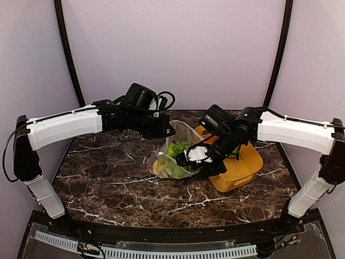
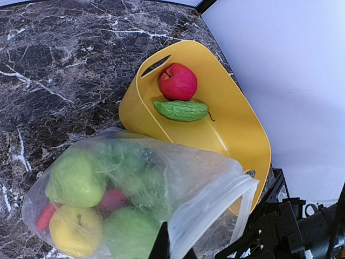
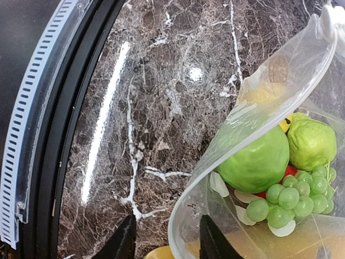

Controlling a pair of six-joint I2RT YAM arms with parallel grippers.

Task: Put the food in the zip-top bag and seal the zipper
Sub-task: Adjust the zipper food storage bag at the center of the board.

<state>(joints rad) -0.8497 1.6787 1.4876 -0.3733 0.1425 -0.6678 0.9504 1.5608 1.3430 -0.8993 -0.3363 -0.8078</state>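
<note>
Top external, fruit-filled clear bag (image 1: 172, 162), left tool (image 1: 167, 129) pinching it, right tool (image 1: 186, 159) parted.

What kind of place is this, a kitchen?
Probably a robot test booth, not a kitchen. Plain pale walls close in one marble-look table, two white robot arms stand at its near edge, and the fruit in the zip-top bag and yellow basket looks like plastic toys.

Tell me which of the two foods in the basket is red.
The round apple; the other, a long bumpy gourd, is green.
</note>
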